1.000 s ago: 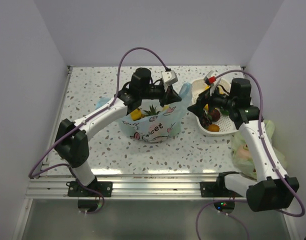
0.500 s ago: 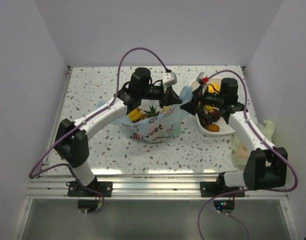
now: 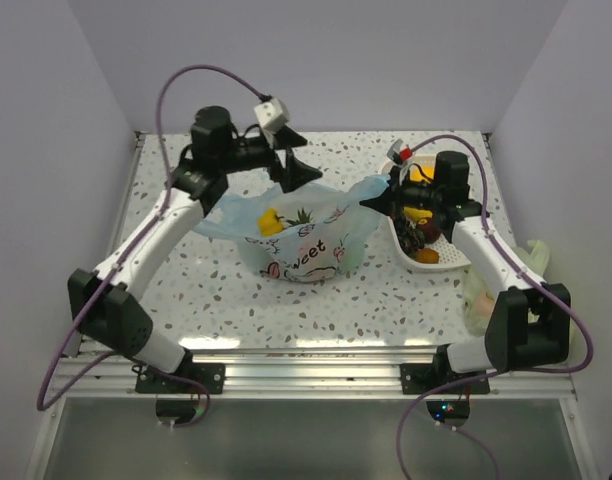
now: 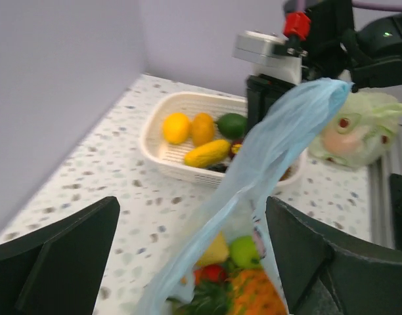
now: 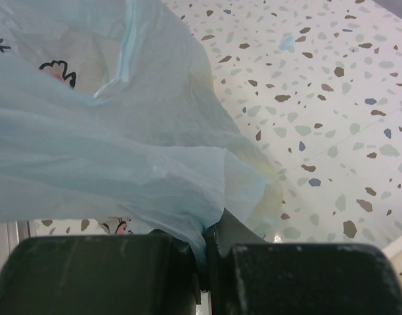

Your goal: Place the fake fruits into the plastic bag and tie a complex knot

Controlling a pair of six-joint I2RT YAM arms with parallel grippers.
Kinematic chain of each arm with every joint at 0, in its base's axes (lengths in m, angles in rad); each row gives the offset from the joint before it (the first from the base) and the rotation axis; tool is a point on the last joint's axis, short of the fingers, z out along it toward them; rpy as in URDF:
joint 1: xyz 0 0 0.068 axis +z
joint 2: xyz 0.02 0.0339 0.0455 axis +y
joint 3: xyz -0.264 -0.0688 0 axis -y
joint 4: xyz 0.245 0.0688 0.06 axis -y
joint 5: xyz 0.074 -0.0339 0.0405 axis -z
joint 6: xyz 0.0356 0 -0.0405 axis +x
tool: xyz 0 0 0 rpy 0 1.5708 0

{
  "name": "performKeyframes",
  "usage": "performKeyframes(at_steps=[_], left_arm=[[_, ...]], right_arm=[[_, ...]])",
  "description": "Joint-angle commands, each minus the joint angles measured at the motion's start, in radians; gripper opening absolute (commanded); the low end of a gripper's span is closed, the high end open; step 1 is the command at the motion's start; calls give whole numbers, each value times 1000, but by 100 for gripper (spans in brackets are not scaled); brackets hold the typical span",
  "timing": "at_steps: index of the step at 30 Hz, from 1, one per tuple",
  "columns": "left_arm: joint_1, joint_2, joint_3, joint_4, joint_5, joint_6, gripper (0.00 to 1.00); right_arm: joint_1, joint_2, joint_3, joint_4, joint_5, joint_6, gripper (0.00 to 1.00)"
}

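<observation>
Mid-table, clamping right gripper (image 3: 370,203) on plastic bag (image 3: 311,255) handle, stretching mouth wide for loading; hovering left gripper (image 3: 299,160), spread and empty, above rim; housing fake fruits (image 3: 272,220) partly inside, partly in basket (image 4: 150,141).

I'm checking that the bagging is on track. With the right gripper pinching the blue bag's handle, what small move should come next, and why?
Probably swing the open left gripper toward the left side of the bag. The right gripper is shut on the handle of the plastic bag, lifting that side, and several fake fruits lie in the basket, not yet bagged.
</observation>
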Motion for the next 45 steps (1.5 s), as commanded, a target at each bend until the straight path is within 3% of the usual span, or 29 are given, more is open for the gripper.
performKeyframes(at_steps=[1, 3, 5, 7, 9, 10, 11, 12, 13, 14, 15, 20, 26, 28, 31, 38, 44, 45], left_arm=[[197, -257, -7, -39, 18, 48, 100], [302, -325, -70, -54, 62, 59, 100], [495, -400, -117, -100, 178, 77, 100], [619, -437, -124, -230, 251, 117, 100], [812, -459, -133, -313, 407, 201, 100], [868, -472, -130, -461, 455, 259, 99], [949, -471, -92, -577, 498, 446, 99], [975, -466, -64, -850, 501, 570, 98], [998, -437, -38, -1007, 501, 849, 97], [1000, -414, 19, -1180, 478, 1026, 95], [997, -405, 11, -1291, 457, 1081, 93], [997, -495, -180, -1290, 475, 1255, 98], [934, -475, -252, -1290, 493, 1307, 100], [832, -514, -327, -1290, 464, 1409, 100], [763, -549, -431, -1257, 458, 1497, 100], [756, -523, -493, -987, 567, 1397, 100], [651, -548, -594, -470, 538, 1006, 100], [617, -567, -619, -287, 523, 951, 100]], right_arm=[[-2, 2, 84, -19, -25, -36, 0], [-2, 8, 105, -51, -23, -61, 0], [0, 15, 125, -106, -19, -103, 0], [0, 12, 133, -146, -16, -139, 0], [0, 7, 134, -163, -6, -149, 0], [1, 8, 138, -169, -5, -156, 0], [0, 7, 144, -172, 1, -154, 0], [0, 13, 148, -180, 3, -154, 0], [0, 16, 153, -184, 4, -154, 0], [0, 19, 161, -191, 7, -153, 0], [0, 22, 164, -197, 9, -154, 0], [1, 28, 161, -200, 15, -153, 0], [1, 33, 164, -197, 17, -140, 0], [3, 39, 168, -201, 18, -139, 0], [4, 51, 184, -220, 18, -151, 0], [15, 57, 202, -253, 17, -179, 0], [24, 59, 213, -303, 10, -226, 0], [26, 59, 213, -309, 12, -234, 0]])
